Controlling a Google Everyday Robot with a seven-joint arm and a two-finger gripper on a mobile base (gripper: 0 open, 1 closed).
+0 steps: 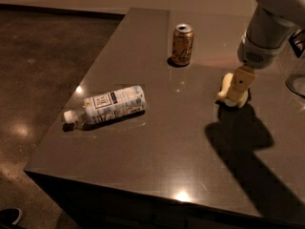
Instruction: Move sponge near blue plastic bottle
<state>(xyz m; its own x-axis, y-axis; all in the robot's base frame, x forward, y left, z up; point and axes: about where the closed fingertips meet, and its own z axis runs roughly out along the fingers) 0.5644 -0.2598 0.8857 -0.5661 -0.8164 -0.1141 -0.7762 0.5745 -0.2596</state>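
The sponge (228,96) is a small pale yellow block on the dark table, at the right. My gripper (239,86) comes down from the upper right and sits right at the sponge, touching or just over its top. The blue plastic bottle (113,105) is clear with a pale label and a white cap. It lies on its side near the table's left edge, cap pointing left, well apart from the sponge.
A gold drink can (182,44) stands upright at the back middle of the table (157,156). A clear glass object (298,82) shows at the right edge. The table's left and front edges drop to the floor. My arm casts a large shadow at the front right.
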